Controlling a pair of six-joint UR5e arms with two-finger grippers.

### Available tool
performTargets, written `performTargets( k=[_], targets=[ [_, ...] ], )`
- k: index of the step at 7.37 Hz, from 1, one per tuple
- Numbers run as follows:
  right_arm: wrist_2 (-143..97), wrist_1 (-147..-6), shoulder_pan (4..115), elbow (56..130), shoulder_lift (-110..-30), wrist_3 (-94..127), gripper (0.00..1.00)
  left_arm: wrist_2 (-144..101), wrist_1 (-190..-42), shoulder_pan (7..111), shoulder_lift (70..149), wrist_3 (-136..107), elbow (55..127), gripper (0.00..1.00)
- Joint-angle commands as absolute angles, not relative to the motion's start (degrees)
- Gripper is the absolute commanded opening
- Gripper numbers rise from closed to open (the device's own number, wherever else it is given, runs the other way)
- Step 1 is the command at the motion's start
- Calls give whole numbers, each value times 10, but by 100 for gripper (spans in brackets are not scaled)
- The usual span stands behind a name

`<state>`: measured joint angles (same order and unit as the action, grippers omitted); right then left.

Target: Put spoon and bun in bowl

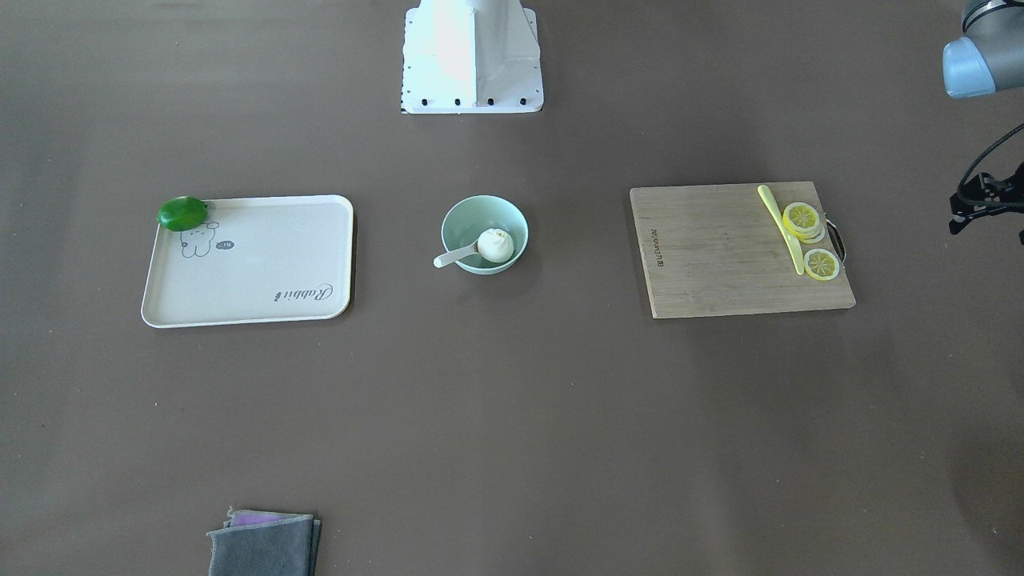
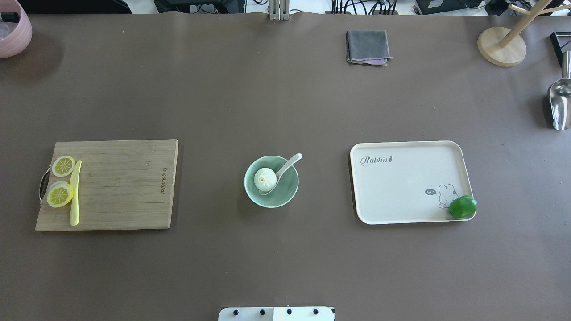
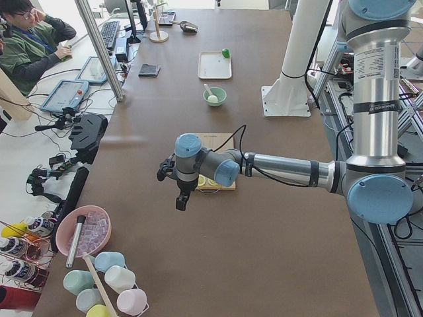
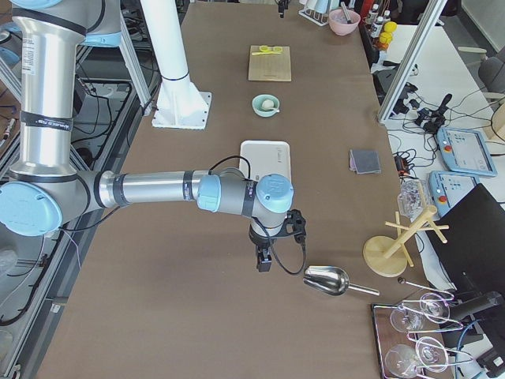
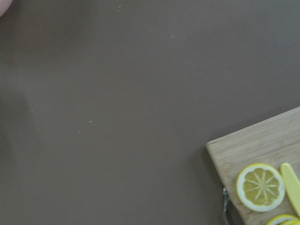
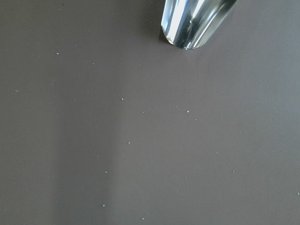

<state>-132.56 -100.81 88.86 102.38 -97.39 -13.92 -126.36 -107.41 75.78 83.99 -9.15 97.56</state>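
The pale mint-green bowl (image 2: 285, 196) stands at the table's middle, also in the front view (image 1: 460, 216). The white bun (image 2: 265, 179) (image 1: 495, 245) lies inside it. The white spoon (image 2: 287, 166) (image 1: 454, 256) rests with its scoop in the bowl and its handle over the rim. My left gripper (image 3: 180, 203) hangs over the table's left end, beyond the cutting board, far from the bowl. My right gripper (image 4: 263, 262) hangs over the right end near a metal scoop. I cannot tell whether either is open or shut; neither wrist view shows fingers.
A wooden cutting board (image 2: 120, 185) bears lemon slices (image 2: 60, 195) and a yellow knife (image 2: 75, 192). A cream tray (image 2: 401, 183) has a green lime (image 2: 462, 207) on its corner. A grey cloth (image 2: 367, 47), a metal scoop (image 2: 560, 100), a wooden stand (image 2: 501, 47) and a pink bowl (image 2: 13, 29) lie at the far side.
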Motion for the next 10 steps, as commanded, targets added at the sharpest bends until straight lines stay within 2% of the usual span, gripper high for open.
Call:
performTargets(
  k=[1,6,10],
  targets=[
    [-1327,-1005,889,1025,-973,-141,100,-1348,-1071,828,824,-89,966,99],
    [-1328,-978,889,1020,-978,-141,100,-1362,-964,891,812,9,983,99],
    [-1327,-977,889,1020,-978,-142,100,-1358,-867,893,798,12,1050,99]
  ],
)
